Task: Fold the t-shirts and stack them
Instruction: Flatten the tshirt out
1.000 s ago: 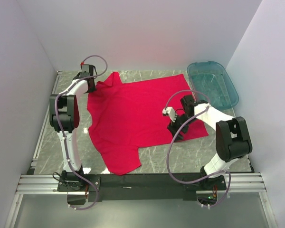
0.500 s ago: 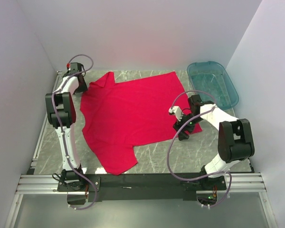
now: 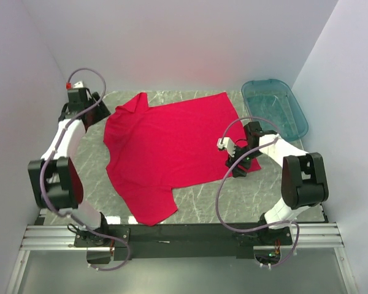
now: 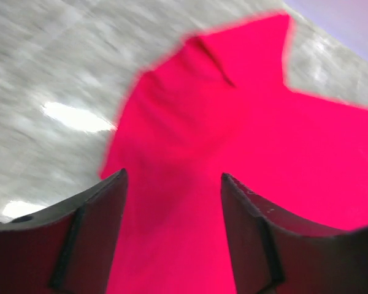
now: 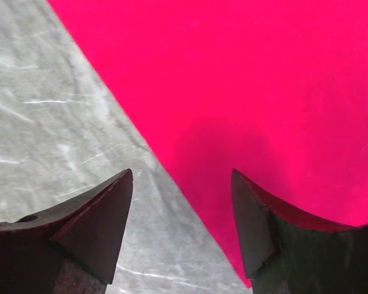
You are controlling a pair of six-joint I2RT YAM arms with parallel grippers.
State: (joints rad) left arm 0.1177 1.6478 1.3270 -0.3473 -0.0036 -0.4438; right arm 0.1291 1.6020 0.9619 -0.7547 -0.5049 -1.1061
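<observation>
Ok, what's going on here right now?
Two arms are working on a red t-shirt that lies spread out, unfolded, on the marble table. The left gripper hangs open above the shirt's far-left sleeve area and holds nothing. The right gripper is open too, low over the shirt's right edge where cloth meets table. No fold has been made yet. A teal basin sits at the far right, apart from the shirt.

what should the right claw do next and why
Probably lower the right claw and close on the t-shirt edge. Its jaws stand open, straddling that edge over the table, and the shirt lies spread flat, unfolded. The left claw is open too, near the far sleeve.
</observation>
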